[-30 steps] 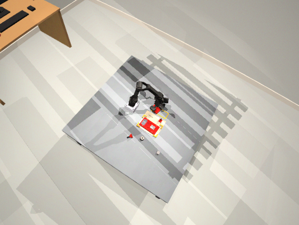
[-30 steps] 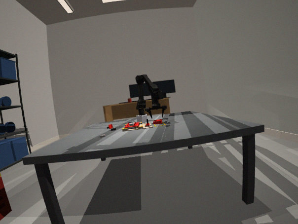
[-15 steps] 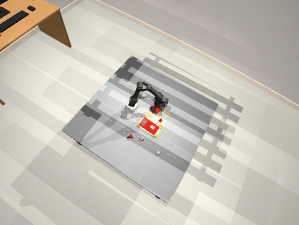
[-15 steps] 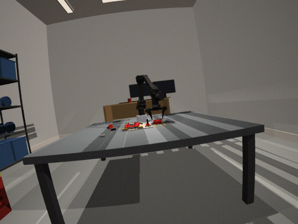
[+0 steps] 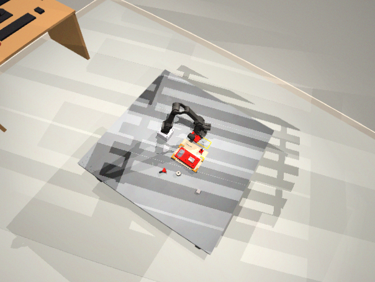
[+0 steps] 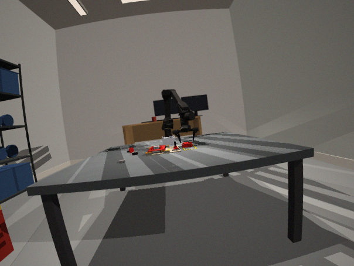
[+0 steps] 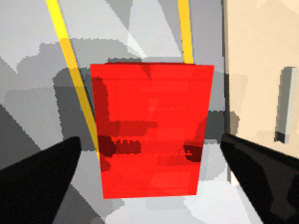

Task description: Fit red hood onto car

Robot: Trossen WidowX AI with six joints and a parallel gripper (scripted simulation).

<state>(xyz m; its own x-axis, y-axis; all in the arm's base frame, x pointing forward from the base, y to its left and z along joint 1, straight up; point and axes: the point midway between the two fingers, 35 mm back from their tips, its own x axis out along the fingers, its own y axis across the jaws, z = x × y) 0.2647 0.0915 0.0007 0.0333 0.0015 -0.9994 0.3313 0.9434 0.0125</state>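
The red hood [image 5: 196,137] [image 6: 187,145] [image 7: 151,109] lies flat roof up on the table, partly over the yellow outline [image 7: 75,74]. My gripper [image 6: 187,142] [image 7: 152,141] is open and empty just above the hood; in the wrist view its fingertips stand left and right of the hood with gaps on both sides. The red chassis [image 5: 185,156] [image 6: 155,150] sits in the jig beside the hood, with the pale engine block [image 5: 191,159] on its deck. The pegs are too small to make out. The hood's corner holes are not visible.
The jig's cream board [image 5: 195,148] [image 7: 259,99] is close beside one finger. It bears a small red part with a dark upright [image 5: 201,151] [image 6: 175,147]. A red and black piece [image 5: 164,170] [image 6: 131,150], a round part [image 5: 178,172] and a pale block [image 5: 198,191] [image 6: 122,161] lie beyond the jig.
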